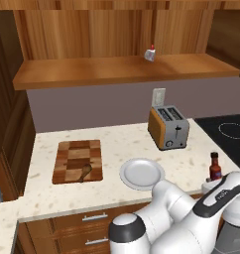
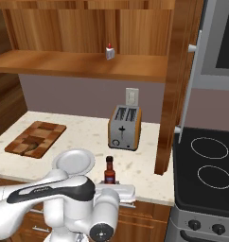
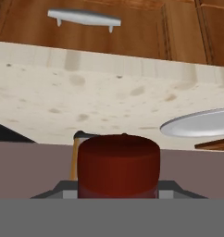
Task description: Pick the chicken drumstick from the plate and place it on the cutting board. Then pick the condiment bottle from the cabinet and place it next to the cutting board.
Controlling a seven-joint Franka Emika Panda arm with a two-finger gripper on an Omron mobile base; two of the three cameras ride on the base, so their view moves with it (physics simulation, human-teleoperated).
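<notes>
Nearest you, the two-finger gripper point(image 2: 111, 186) is closed on the base of the slim dark red-brown condiment bottle with a dark red cap point(image 2: 109, 171), which stands upright, long axis vertical, at the front edge of the speckled cream stone counter point(image 1: 117, 141); you cannot tell whether its base touches the stone. In the hand view the bottle's round body sits squarely between the fingertips point(image 3: 63, 193)

What your next move turns on, as I judge it: the checkered wooden cutting board point(image 1: 77, 159) lies well to the robot's left of the bottle, and the round light-grey plate point(image 1: 142, 173), bare now, sits between the two. You will have to carry the bottle over or around that plate and set it just beside the board, not on it

The small brown chicken drumstick point(image 1: 85, 171) already lies on the board's near right part, so keep clear of that corner

Further back, the orange-sided metal toaster point(image 1: 168, 127) stands behind the plate, out of the direct path, with the black stovetop point(image 2: 208, 168) to the right. Farthest, the open orange-brown wooden cabinet point(image 1: 92, 72) holds a tiny white object with a red tip point(image 1: 150, 53)
</notes>
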